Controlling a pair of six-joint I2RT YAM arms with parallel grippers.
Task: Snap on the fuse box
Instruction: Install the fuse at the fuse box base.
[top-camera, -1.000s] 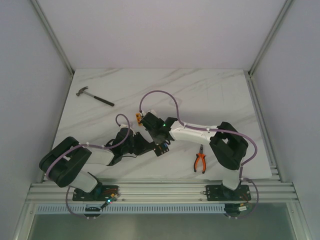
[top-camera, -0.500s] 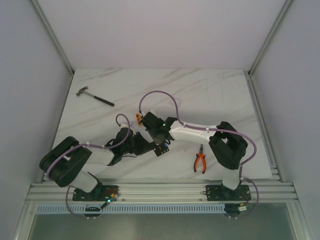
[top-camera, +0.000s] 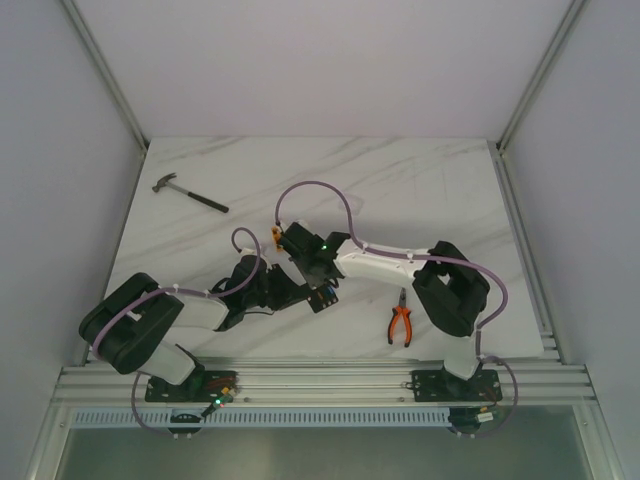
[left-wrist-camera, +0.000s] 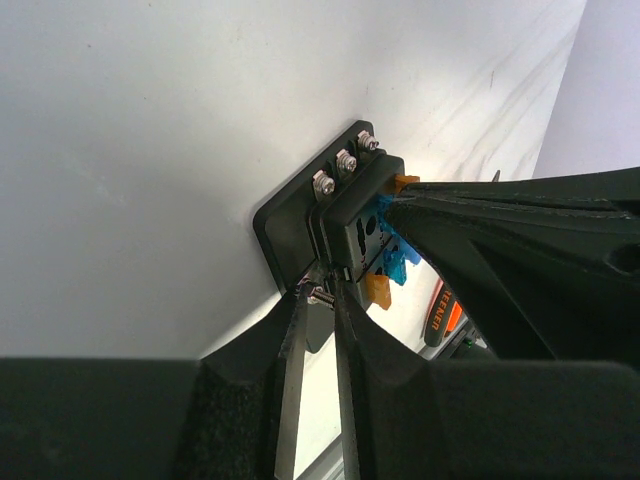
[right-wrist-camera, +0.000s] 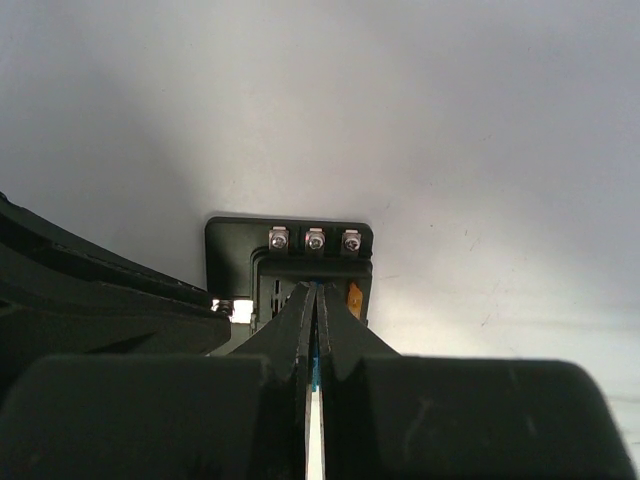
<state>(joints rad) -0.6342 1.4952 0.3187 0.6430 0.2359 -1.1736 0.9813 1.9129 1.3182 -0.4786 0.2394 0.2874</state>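
Note:
The fuse box (top-camera: 322, 297) is a small black square box lying on the table between both arms. In the left wrist view the fuse box (left-wrist-camera: 338, 215) shows three screws, blue fuses (left-wrist-camera: 385, 232) and an orange fuse (left-wrist-camera: 377, 290). My left gripper (left-wrist-camera: 322, 292) is shut on the box's near edge by a small screw. My right gripper (right-wrist-camera: 316, 290) is shut on a blue fuse (right-wrist-camera: 315, 370) standing in the top of the fuse box (right-wrist-camera: 288, 250). In the top view the left gripper (top-camera: 300, 292) and right gripper (top-camera: 318, 282) meet at the box.
Orange-handled pliers (top-camera: 401, 323) lie right of the box near the front edge. A hammer (top-camera: 190, 193) lies at the back left. A small orange block (top-camera: 275, 235) sits behind the right wrist. Purple cables loop above both arms.
The right arm's elbow and wrist have shifted slightly left. The left arm and the fuse box have stayed in place.

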